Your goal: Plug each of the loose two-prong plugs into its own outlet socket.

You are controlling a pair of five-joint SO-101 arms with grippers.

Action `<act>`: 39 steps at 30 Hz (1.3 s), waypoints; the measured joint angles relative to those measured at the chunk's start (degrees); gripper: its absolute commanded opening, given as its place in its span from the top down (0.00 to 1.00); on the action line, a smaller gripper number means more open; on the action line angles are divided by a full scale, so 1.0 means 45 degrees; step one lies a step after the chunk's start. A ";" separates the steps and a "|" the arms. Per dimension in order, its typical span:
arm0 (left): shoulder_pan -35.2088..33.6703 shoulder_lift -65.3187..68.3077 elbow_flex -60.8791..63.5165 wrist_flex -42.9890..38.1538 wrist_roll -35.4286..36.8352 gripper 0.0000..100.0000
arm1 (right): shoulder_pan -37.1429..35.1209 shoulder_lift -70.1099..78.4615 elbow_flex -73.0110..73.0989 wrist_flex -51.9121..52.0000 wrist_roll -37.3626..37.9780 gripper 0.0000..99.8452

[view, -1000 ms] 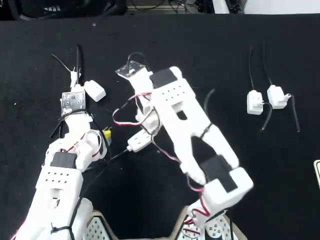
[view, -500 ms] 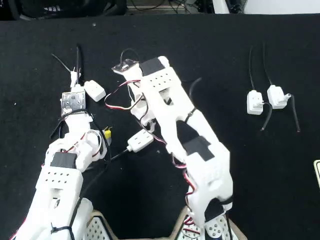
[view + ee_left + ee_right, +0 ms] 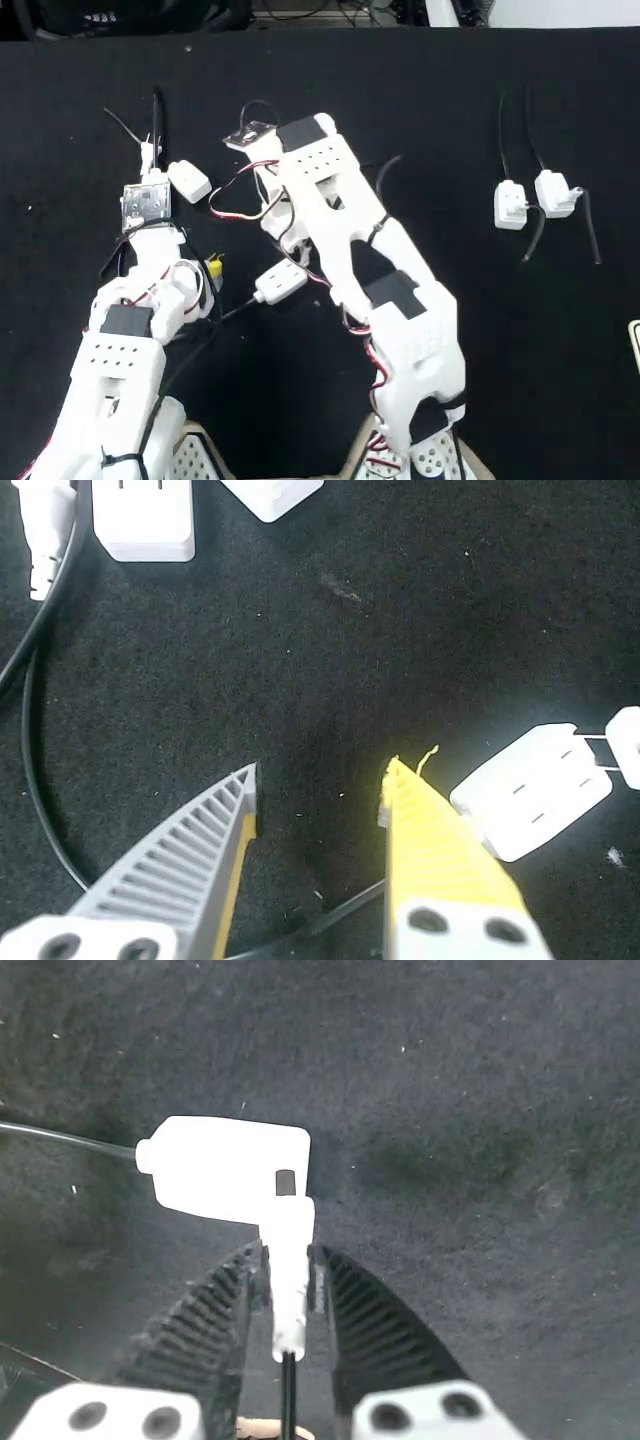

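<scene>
My right gripper (image 3: 288,1255) is shut on a small white two-prong plug (image 3: 287,1260) with a black cord. The plug's front end meets the side of a white outlet block (image 3: 225,1175). In the high view this outlet block (image 3: 280,282) lies mid-table, partly under the right arm (image 3: 330,210). My left gripper (image 3: 318,780) hangs open over bare cloth just beside the same outlet block (image 3: 535,792), whose far end shows the plug's metal prongs (image 3: 598,744). In the high view its yellow fingertip (image 3: 213,266) shows left of the block. Another white block (image 3: 190,181) and a plug (image 3: 148,156) lie at the far left.
Two white plug-and-socket pairs (image 3: 510,205) (image 3: 553,193) with black cords lie at the right. Thin black cables (image 3: 35,730) trail over the black cloth (image 3: 420,100) near the left arm. Red and white servo wires hang from the right arm.
The right arm has lowered its gripper a little during the first half second, then held still. The left arm and the outlet block have not moved.
</scene>
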 measured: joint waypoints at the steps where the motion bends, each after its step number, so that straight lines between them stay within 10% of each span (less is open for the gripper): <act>1: 0.0000 0.0000 0.0000 0.0000 0.0000 0.80 | 0.0000 0.0000 0.0000 0.0000 0.0000 0.99; 39: 0.0000 0.0000 0.0000 0.0000 0.0000 0.80 | -0.0156 -0.0899 0.1465 0.0039 0.0371 0.99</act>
